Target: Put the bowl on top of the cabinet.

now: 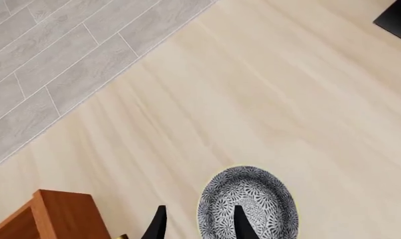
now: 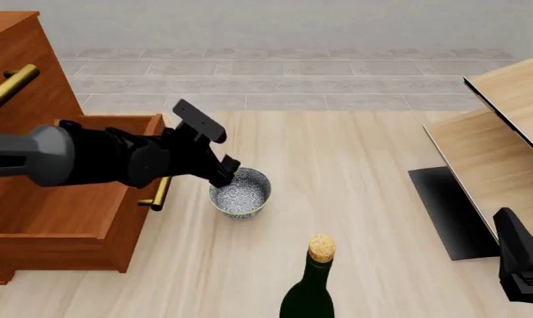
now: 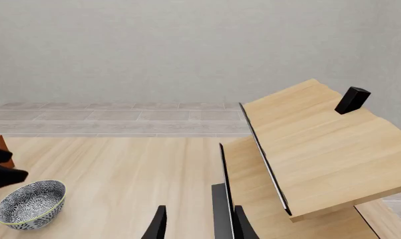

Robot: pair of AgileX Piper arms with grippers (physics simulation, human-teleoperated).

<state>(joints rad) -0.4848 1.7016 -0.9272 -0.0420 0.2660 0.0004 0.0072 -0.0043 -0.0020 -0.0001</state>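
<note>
The bowl [image 2: 245, 193] is small and round, with a grey-white speckled pattern and a pale rim. It stands on the light wood floor beside the reddish-brown cabinet [image 2: 54, 205]. My left gripper [image 2: 224, 174] is open at the bowl's far-left rim. In the left wrist view one finger [image 1: 244, 225] is over the inside of the bowl [image 1: 253, 191] and the other is outside it. The cabinet corner [image 1: 57, 211] shows there too. My right gripper [image 2: 520, 265] is open and far off at the lower right, holding nothing; its own view shows the bowl [image 3: 29, 203] in the distance.
A dark green corked bottle [image 2: 311, 285] stands in front of the bowl. Pale wood furniture with black edging [image 2: 500, 126] and a black floor panel [image 2: 447, 212] fill the right side. A brass handle [image 2: 161, 192] sticks out from the cabinet's lower drawer near my left arm.
</note>
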